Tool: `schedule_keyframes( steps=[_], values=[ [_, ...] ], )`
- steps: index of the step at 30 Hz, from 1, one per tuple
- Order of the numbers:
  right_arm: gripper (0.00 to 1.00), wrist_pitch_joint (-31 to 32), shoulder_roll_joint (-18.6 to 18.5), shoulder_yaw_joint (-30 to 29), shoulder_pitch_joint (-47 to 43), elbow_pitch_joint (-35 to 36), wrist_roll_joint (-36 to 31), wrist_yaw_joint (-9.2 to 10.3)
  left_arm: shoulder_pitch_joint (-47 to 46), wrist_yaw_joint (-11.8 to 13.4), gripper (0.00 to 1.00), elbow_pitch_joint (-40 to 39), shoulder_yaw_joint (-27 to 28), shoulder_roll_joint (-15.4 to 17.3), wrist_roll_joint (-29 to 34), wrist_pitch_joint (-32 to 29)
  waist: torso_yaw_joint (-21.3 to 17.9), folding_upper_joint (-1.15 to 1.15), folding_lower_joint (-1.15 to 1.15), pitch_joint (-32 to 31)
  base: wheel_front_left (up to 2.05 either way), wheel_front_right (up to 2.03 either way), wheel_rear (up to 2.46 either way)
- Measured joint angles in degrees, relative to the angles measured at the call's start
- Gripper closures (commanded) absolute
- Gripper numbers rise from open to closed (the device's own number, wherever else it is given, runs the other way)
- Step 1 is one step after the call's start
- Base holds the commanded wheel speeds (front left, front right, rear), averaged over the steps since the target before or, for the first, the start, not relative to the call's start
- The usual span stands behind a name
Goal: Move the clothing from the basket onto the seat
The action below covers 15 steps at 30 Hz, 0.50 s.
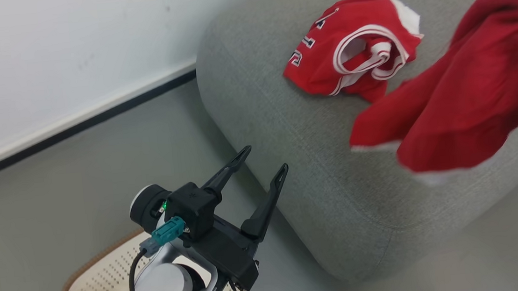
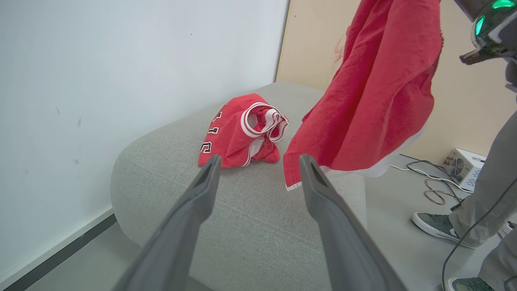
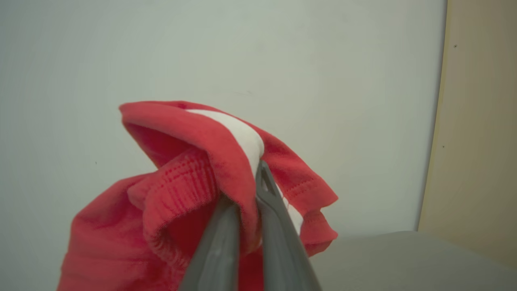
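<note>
Clothing (image 2: 234,137): jersey (image 1: 327,64) on seat (image 1: 286,138), lettering (image 1: 297,58) perhaps numerals; red garment (image 1: 460,90) in tight right pincer (image 3: 246,190); left pincer (image 1: 265,159) agape.

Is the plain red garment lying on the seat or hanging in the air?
Hanging: the plain red garment dangles from the shut right pincer above the seat; hem contact cannot be told.

The pale forearm (image 1: 164,290) bears a black long-fingered tool (image 1: 264,159), teal connector (image 1: 166,232) and black cable (image 1: 132,279).
</note>
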<state>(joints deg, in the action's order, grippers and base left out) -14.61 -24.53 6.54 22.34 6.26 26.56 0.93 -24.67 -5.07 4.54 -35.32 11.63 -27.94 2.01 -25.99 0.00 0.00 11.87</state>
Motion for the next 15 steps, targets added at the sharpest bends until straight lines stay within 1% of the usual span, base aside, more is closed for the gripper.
schedule_keyframes(
  steps=[4,9,11,12,15],
  values=[
    [1.0,0.54,-1.99,-2.61,3.99,-4.89,1.72,-0.65,-0.84,-0.05,0.0,-1.1,-0.18,0.57,0.29,-0.91,1.01,0.0,0.0,2.16,0.0,0.0,0.0],
    [1.0,1.48,-3.24,-5.01,9.17,-10.38,4.13,-2.02,-1.83,-0.07,0.0,-2.68,-0.09,1.74,0.33,-1.92,2.56,0.0,0.01,5.06,0.0,0.0,0.0],
    [1.0,1.86,-4.28,-6.17,11.37,-12.98,4.9,-2.4,-2.25,-0.08,0.0,-3.46,0.01,2.22,0.37,-2.36,3.23,0.0,0.01,6.32,0.0,0.0,0.0],
    [1.0,2.02,-5.32,-7.02,13.35,-15.75,5.55,-2.55,-2.65,-0.36,0.0,-4.09,0.08,2.55,0.37,-2.52,3.94,0.0,0.01,7.64,0.0,0.0,0.0],
    [1.0,2.45,-6.44,-7.69,15.72,-19.65,5.64,-2.98,-3.68,-0.47,0.0,-5.45,0.38,2.8,0.38,-3.01,5.06,0.0,0.01,9.69,0.0,0.0,0.0]
  ],
)
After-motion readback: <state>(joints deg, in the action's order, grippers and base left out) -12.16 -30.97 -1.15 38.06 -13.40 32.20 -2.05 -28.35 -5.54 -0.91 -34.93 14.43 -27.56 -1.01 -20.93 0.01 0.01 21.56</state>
